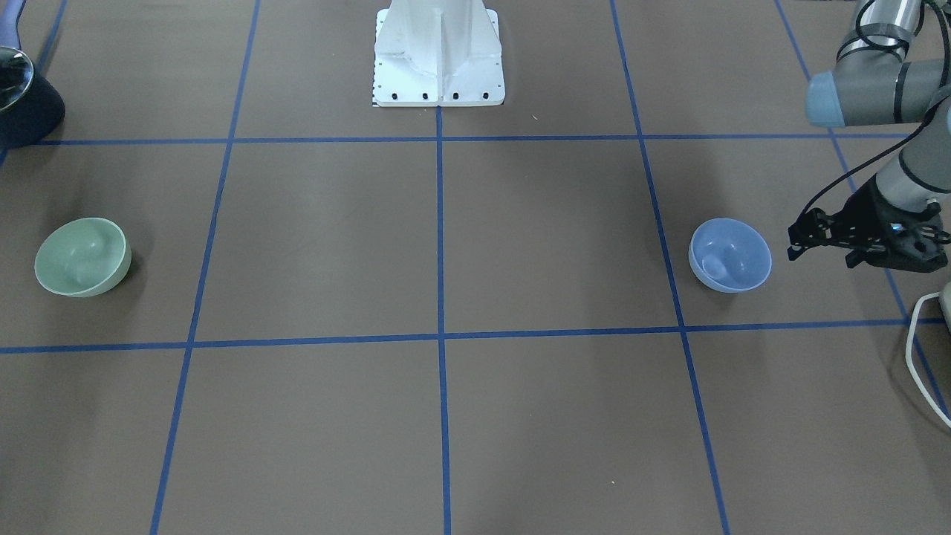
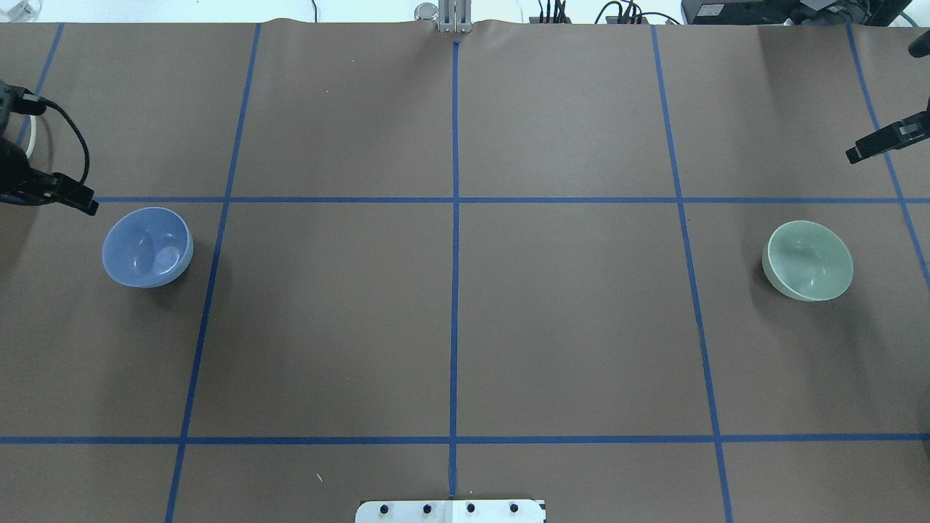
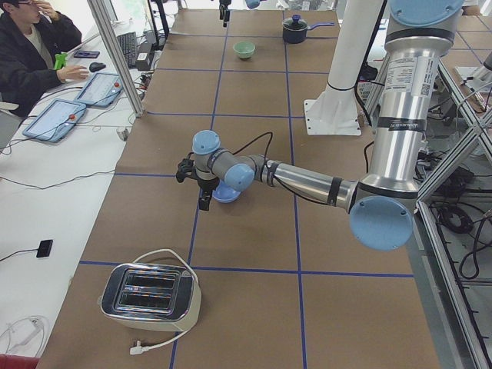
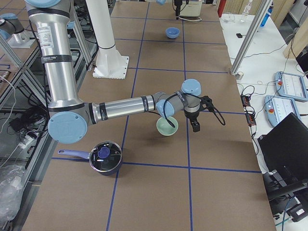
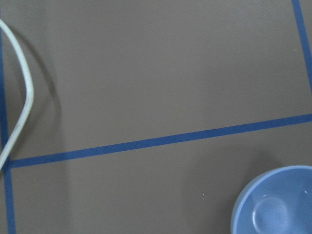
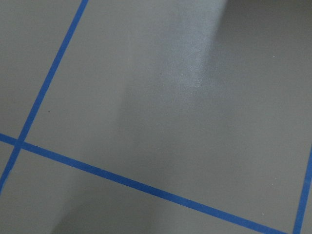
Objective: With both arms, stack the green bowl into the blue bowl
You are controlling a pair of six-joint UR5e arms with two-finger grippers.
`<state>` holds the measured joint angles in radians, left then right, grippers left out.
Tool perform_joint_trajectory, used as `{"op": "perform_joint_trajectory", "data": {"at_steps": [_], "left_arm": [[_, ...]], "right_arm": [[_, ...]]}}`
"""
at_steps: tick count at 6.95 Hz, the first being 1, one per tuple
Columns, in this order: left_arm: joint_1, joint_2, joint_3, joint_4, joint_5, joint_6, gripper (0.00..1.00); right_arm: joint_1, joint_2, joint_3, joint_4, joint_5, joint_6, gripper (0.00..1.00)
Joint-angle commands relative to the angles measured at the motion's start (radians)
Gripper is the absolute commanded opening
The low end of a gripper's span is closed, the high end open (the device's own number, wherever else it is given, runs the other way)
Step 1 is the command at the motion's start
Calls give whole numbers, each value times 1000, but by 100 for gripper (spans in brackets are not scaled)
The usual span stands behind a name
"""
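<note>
Well, the green bowl (image 2: 808,260) sits rim up on the brown table (image 2: 567,327), far out on my right side, in the middle row of squares marked off by blue tape lines (image 2: 455,200). The blue bowl (image 2: 147,247) sits rim up in that same row at the opposite end, on my left, so the two bowls are well apart with two tape squares between them. My left hand (image 1: 821,253) hovers above the table just beside the blue bowl, on its outer side, and touches nothing. Its fingers stand spread and grip nothing, and my left wrist camera catches only part of the bowl's rim and glossy inside at the lower right corner. My right hand (image 2: 879,143) hangs near the green bowl, beyond it toward the table's far edge and clear of it. Only one black finger shows from overhead, but that hand is spread. My white pedestal (image 1: 438,52) stands midway between the bowls. A toaster (image 3: 150,296) sits past the blue bowl at the table's left end, and a dark pot (image 4: 106,156) sits past the green bowl at the right end.
</note>
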<state>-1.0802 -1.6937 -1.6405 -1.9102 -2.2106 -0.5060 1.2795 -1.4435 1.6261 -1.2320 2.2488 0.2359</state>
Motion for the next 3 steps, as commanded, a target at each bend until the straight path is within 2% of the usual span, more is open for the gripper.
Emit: {"op": "perform_joint_trajectory", "data": {"at_steps": [1,2,3], "left_arm": [[64,-27,37,-42,2,-6,69],[74,-27,42,-47,2,-5,42],[74,-27,42,-47,2,-3,29]], "right_arm": [[-3,0,-2,0,0,0,100],[-3,0,-3,0,0,0,100],[-3,0,-3,0,0,0,100]]}}
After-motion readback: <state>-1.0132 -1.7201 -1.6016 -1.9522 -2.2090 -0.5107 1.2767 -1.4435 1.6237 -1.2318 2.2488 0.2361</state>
